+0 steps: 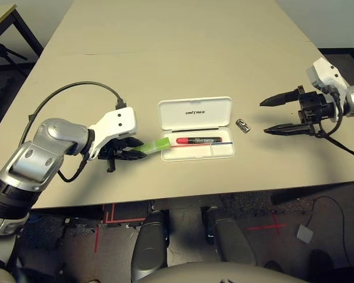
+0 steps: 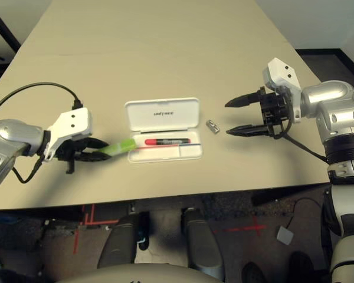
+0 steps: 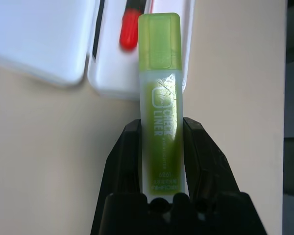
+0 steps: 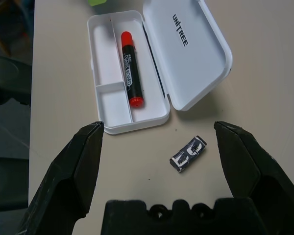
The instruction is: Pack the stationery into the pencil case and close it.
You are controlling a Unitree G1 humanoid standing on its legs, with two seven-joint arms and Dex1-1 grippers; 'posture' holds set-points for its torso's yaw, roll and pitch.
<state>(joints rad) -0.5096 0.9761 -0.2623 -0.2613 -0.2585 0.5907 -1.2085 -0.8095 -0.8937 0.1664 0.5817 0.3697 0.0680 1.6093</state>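
Between closed left gripper [image 3: 161, 147] fingers, gripped green stick [image 3: 159, 93], tip over pencil case [image 1: 196, 128] edge; needed levelling above empty compartment beside red marker [image 1: 198, 140]. Right gripper [image 1: 272, 115] gaped wide.

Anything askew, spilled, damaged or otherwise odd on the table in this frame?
Nothing stands out. The pencil case lies open and intact with the red marker inside, the green stick is held straight in the left tool, and the small cylinder lies loose beside the case.
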